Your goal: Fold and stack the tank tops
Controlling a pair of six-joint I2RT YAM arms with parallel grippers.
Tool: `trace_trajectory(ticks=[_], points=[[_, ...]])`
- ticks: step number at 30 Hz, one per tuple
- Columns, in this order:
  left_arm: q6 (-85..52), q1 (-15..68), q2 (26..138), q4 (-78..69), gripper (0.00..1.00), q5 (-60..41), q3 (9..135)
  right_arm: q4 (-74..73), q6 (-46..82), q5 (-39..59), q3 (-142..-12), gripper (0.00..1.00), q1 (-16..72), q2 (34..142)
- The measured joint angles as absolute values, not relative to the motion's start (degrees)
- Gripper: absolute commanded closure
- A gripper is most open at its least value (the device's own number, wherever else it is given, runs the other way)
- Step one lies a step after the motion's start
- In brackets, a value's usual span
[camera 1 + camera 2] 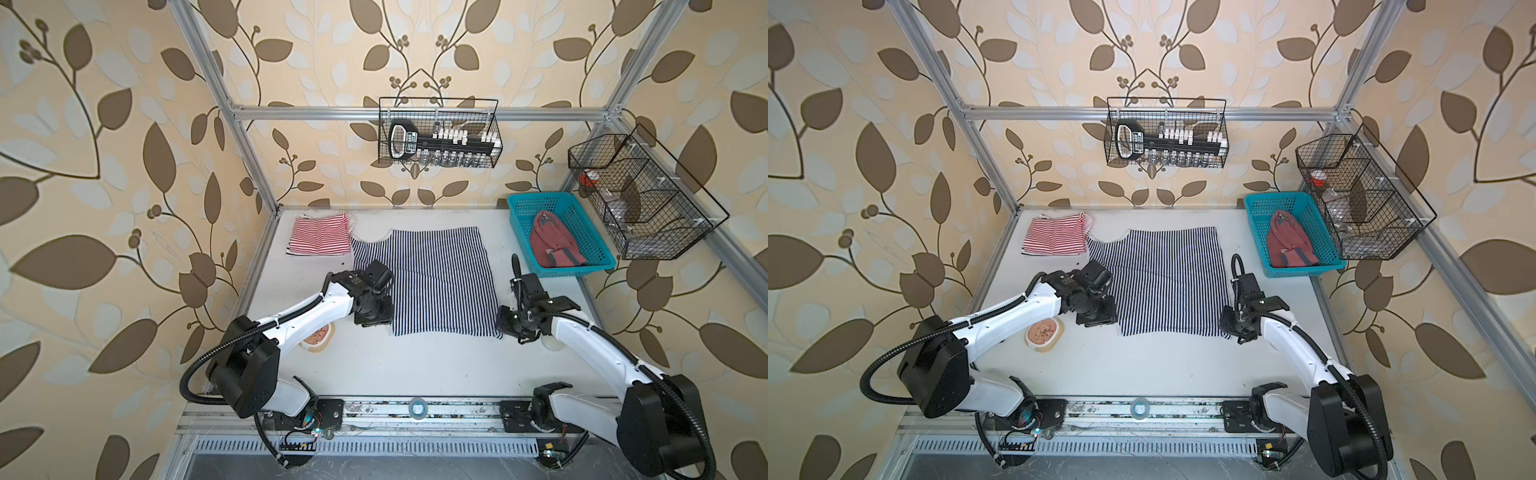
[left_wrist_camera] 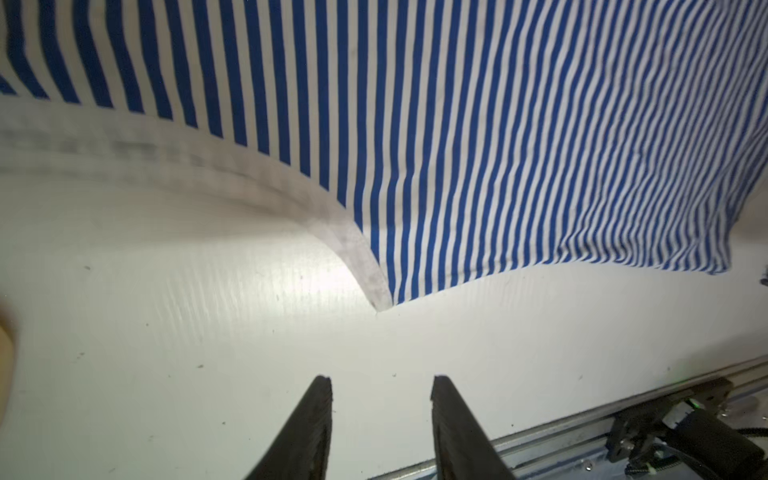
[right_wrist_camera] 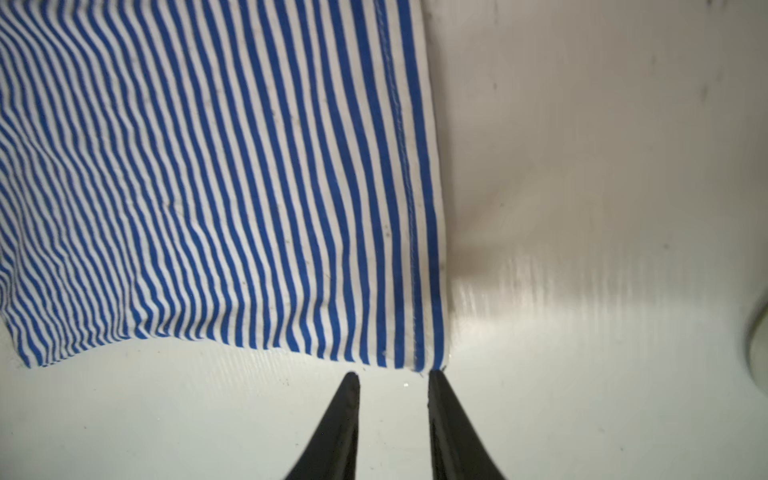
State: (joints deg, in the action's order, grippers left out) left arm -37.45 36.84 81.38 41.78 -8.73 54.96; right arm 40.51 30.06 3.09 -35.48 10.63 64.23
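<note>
The navy-white striped tank top [image 1: 440, 278] [image 1: 1167, 278] lies spread flat mid-table. My left gripper [image 1: 376, 322] [image 1: 1098, 322] hovers by its near left corner, open with only bare table between the fingers [image 2: 381, 379]; the white-trimmed corner [image 2: 376, 286] lies a short way off. My right gripper [image 1: 505, 328] [image 1: 1229, 328] is at the near right corner, open and empty [image 3: 394, 374], its tips just short of the hem [image 3: 415, 291]. The red-white striped tank top [image 1: 320, 240] [image 1: 1055, 237] lies folded at the back left. The dusty red tank top [image 1: 555, 245] [image 1: 1291, 245] sits bunched in the basket.
A teal basket [image 1: 519, 208] [image 1: 1258, 203] stands at the back right. A round pink-and-tan object [image 1: 318, 338] [image 1: 1044, 332] lies under my left arm. A tape roll [image 1: 417, 407] rests on the front rail. Wire baskets [image 1: 440, 133] [image 1: 640, 195] hang on the frame.
</note>
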Motion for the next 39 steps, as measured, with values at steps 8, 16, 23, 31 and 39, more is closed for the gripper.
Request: trace_trajectory(ticks=[8,16,23,31,39], points=[[-40.4,40.5,80.3,38.6,0.55,-8.7,51.2,40.6,33.7,0.8,-32.6,0.65,11.8,60.1],[-42.9,42.1,86.1,35.2,0.53,-8.5,51.1,39.1,34.4,0.2,-32.5,0.65,11.8,62.2],[-45.5,42.1,87.7,34.1,0.52,-8.4,49.1,37.5,34.5,0.1,-31.2,0.65,11.8,63.9],[-48.3,42.1,87.7,33.1,0.52,-6.9,48.7,36.2,34.5,-0.4,-31.2,0.65,11.8,64.3],[-50.0,42.1,87.8,31.4,0.52,-6.8,48.7,35.5,34.5,-0.4,-31.2,0.69,11.5,65.0]])
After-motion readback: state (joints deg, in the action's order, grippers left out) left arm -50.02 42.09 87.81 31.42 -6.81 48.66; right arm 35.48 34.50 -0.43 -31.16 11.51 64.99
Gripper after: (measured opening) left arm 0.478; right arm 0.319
